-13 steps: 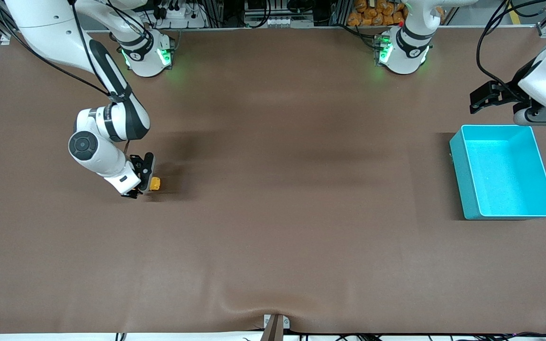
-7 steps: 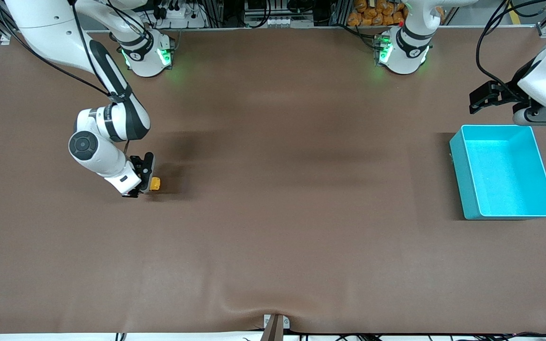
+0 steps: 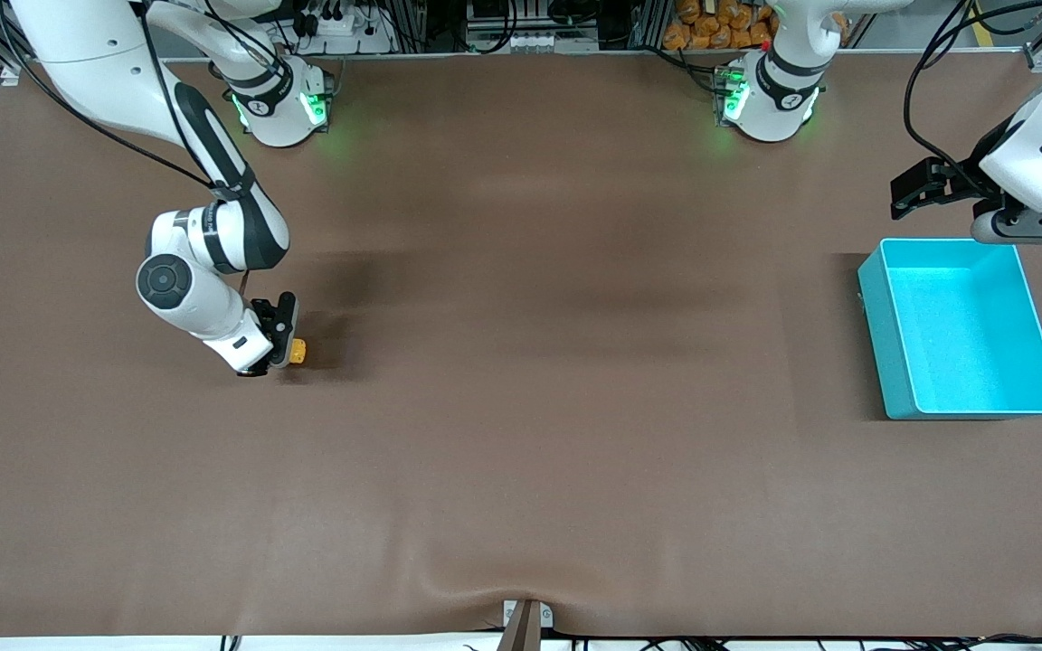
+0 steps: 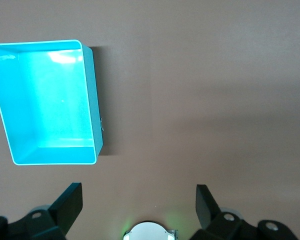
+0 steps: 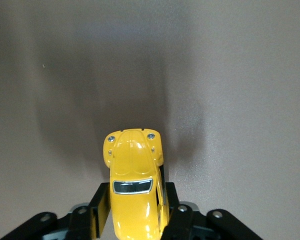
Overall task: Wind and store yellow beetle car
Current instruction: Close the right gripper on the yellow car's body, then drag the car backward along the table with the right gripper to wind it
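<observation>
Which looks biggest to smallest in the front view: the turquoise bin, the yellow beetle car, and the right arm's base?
1. Turquoise bin, largest, toward the left arm's end of the table.
2. Right arm's base, clearly smaller than the bin.
3. Yellow beetle car, by far the smallest, clamped in the right tool.

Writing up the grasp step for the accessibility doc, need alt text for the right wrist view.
The right gripper is shut on the yellow beetle car, one black finger against each side of the body. The car's rounded hood and dark windshield point toward the top of the view. Around it lies only the brown table.
</observation>
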